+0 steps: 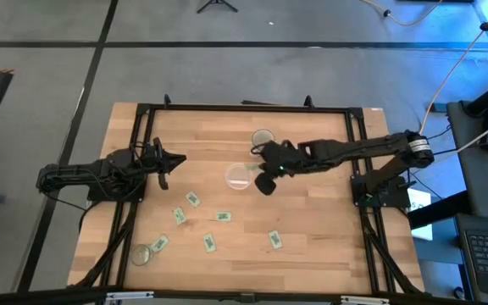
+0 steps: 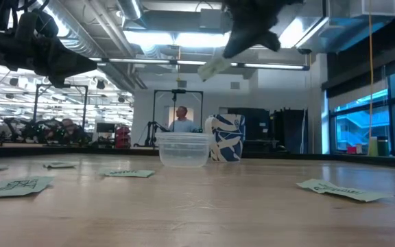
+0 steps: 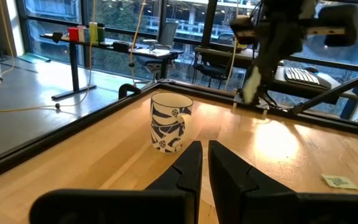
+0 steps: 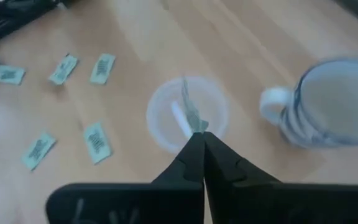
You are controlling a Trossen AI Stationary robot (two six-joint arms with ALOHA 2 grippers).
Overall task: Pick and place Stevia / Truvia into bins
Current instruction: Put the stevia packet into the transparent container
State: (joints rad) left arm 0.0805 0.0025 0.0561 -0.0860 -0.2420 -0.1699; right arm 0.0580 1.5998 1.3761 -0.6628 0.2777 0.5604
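My right gripper [image 4: 197, 140] is shut on one pale green Stevia sachet [image 4: 188, 112] and hangs above the small clear round bin [image 4: 188, 121]. In the low view the sachet [image 2: 214, 66] hangs well above the bin [image 2: 182, 149]. Several more sachets lie flat on the table, among them one near the left [image 1: 193, 200] and one near the right [image 1: 274, 240]. My left gripper [image 1: 174, 158] is shut and empty, held level over the table's left side. It also shows in the left wrist view [image 3: 204, 163]. My right gripper pinches the sachet by one end [image 4: 197, 127] between its two fingertips. The fingers slant down from the table's right side. The sachet sticks out beyond the fingertips edge-on, tilted down, lifted clear above the bin.
A blue-and-white patterned mug [image 1: 263, 138] stands just beyond the bin toward the far edge. A small flat clear round piece [image 1: 141, 254] lies near the front left corner. A black frame [image 1: 244, 108] runs around the table. A person [image 2: 182, 120] stands in the room behind.
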